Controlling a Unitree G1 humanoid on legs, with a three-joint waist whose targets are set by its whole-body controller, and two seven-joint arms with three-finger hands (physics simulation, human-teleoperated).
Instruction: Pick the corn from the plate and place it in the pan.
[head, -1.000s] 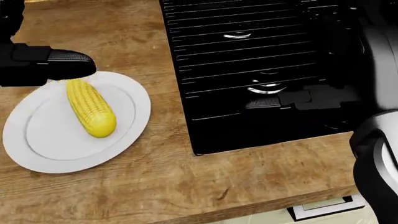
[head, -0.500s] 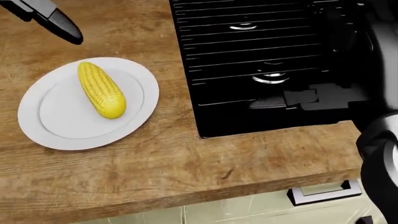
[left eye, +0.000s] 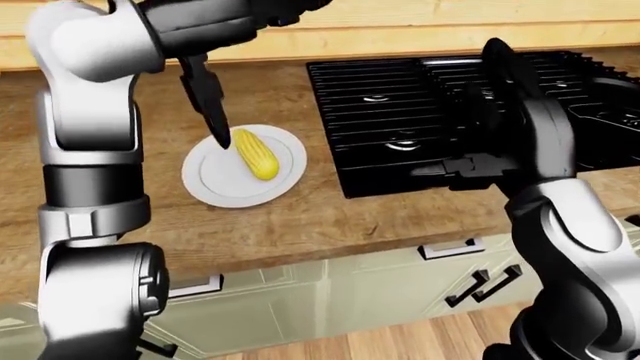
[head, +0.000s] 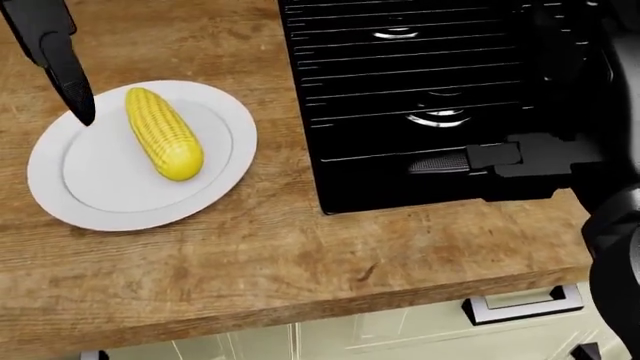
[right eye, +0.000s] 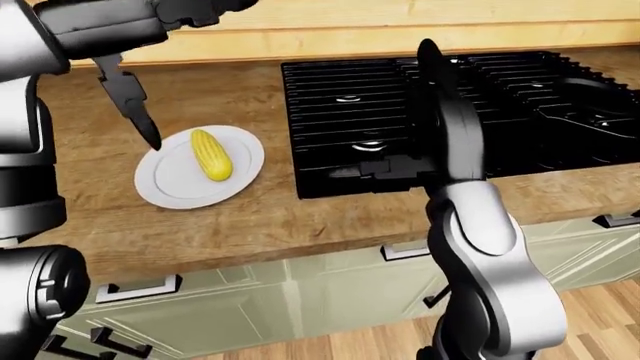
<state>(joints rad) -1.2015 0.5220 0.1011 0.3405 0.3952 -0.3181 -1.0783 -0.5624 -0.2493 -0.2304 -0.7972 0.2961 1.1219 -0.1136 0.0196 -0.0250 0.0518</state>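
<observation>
Left hand (head: 62, 64) hangs open, empty, beside the corn (head: 163, 133) — a clumsy poke could roll it off the plate (head: 95, 202).

Bright, even, sharp renders — soft shadows only, white glints on the black stove (head: 420, 97), no blur or edge distortion.
</observation>
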